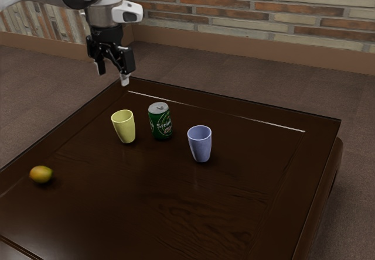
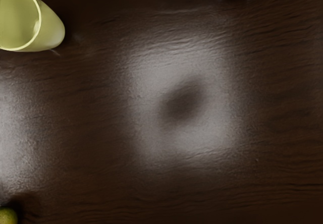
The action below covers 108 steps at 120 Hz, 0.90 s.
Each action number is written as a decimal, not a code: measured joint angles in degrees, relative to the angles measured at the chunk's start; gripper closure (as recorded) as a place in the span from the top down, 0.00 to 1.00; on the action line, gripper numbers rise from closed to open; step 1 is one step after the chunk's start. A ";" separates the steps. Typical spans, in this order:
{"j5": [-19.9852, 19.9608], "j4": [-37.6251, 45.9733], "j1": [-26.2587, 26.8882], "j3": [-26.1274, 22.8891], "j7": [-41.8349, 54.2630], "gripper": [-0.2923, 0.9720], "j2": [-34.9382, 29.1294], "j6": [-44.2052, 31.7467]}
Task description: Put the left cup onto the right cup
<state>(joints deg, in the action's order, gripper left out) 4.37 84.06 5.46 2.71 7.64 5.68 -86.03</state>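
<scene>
Gripper (image 1: 112, 76) hangs above the table's (image 1: 176, 213) far edge, fingers wide, empty. Yellow cup (image 1: 123, 126) upright at the exterior view's left of the green can (image 1: 160, 121); blue cup (image 1: 199, 143) at its right. A fruit, possibly a lemon (image 1: 41, 174), sits well apart.

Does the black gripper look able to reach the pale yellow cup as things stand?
Probably yes: the open gripper hangs above and behind the yellow cup, nothing between; the green soda can stands apart.
</scene>
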 joint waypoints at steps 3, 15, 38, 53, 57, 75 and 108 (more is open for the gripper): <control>0.05 0.03 -0.10 0.00 0.12 0.77 0.01 -0.35; 0.14 0.16 -0.51 0.39 0.54 0.77 1.26 -1.69; -0.40 0.25 -2.14 1.54 1.23 0.74 7.43 -4.28; -0.67 -0.20 -2.89 2.53 1.62 0.66 11.40 -6.15; -0.71 -0.41 -2.98 2.95 1.75 0.64 12.48 -6.77; -1.01 -2.55 -5.29 3.26 3.23 0.56 18.51 -10.55; -1.55 -7.57 -8.40 2.90 8.83 0.49 27.07 -18.58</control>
<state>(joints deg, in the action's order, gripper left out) 2.82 76.49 -2.95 5.61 16.48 32.75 -104.60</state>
